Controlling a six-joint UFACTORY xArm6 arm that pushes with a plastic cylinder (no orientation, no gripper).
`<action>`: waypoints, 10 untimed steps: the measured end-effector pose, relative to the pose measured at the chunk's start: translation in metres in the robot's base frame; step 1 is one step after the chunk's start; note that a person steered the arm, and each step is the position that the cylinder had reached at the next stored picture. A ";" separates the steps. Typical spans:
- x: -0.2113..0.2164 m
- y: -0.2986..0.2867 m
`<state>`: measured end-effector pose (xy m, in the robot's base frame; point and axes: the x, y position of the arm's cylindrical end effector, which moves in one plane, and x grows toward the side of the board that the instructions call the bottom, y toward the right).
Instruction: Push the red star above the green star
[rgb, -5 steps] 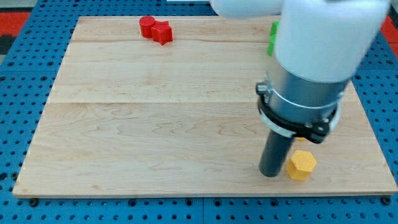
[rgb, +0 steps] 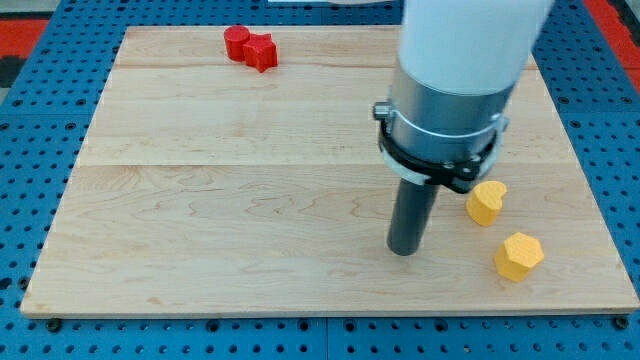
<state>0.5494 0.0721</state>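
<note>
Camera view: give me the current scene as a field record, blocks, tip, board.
board: wooden table top
red star: view's top left, touching the red cylinder
red cylinder: just left of the red star
yellow heart: right of my tip
yellow hexagon: view's lower right
green star: hidden by the arm
my tip: centre-right, touching no block

The board (rgb: 200, 200) carries four visible blocks. At far left, the cylinder (rgb: 236, 41) touches the star (rgb: 262, 52) on its right. At near right, the heart (rgb: 486, 201) lies just beyond the hexagon (rgb: 519, 256). The tip (rgb: 404, 250) stands left of both, apart.
</note>
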 end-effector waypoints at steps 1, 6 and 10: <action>-0.007 -0.005; -0.191 -0.170; -0.285 -0.180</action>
